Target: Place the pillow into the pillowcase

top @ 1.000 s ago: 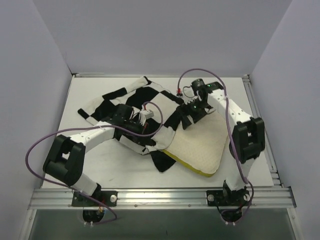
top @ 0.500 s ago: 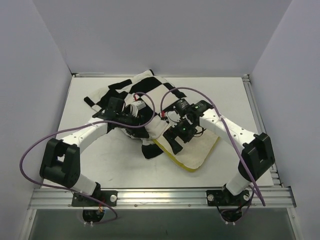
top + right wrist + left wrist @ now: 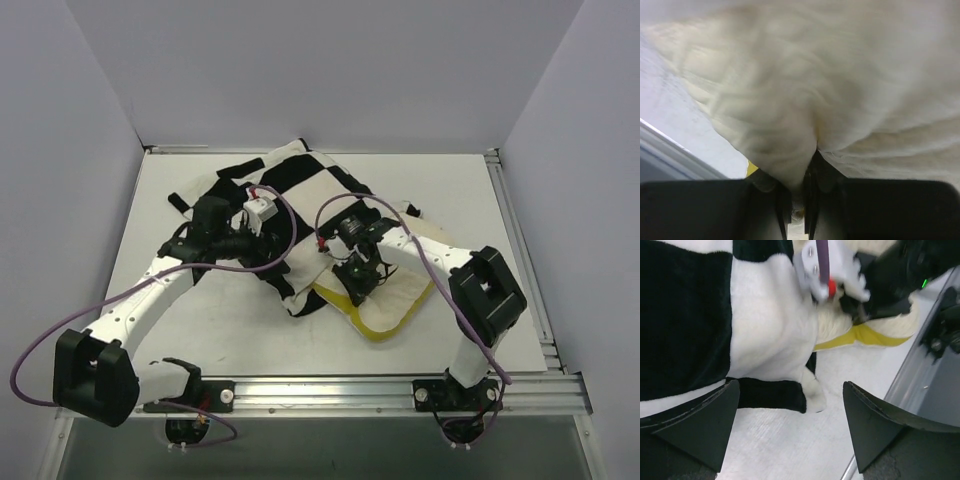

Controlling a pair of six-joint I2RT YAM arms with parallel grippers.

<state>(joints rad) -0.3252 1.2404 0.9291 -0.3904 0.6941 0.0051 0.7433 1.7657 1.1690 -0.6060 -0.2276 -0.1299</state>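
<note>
- The pillowcase [image 3: 300, 185], in black-and-white checks, lies crumpled at the middle of the tabletop [image 3: 480, 200], reaching toward its far edge.
- The pillow [image 3: 392, 300] is partly inside it. Most of it lies uncovered to the right of the case, and only its left part is hidden under the checked cloth.
- The pillow's yellow side edge [image 3: 865, 336] shows along the exposed part, which rests on the tabletop.
- The right claw [image 3: 800, 187] is pressed together on a raised fold of the cream quilted pillow fabric, pinching it between the two fingers. From above, it sits on the exposed part of the pillow, just beside the edge of the case.
- The left claw [image 3: 790, 385] is spread wide with nothing between its fingers. It hangs over the near edge of the pillowcase, where a black square and a white square meet the bare tabletop.
- The two claws are near each other, the left one on the case side and the right one on the pillow side.
</note>
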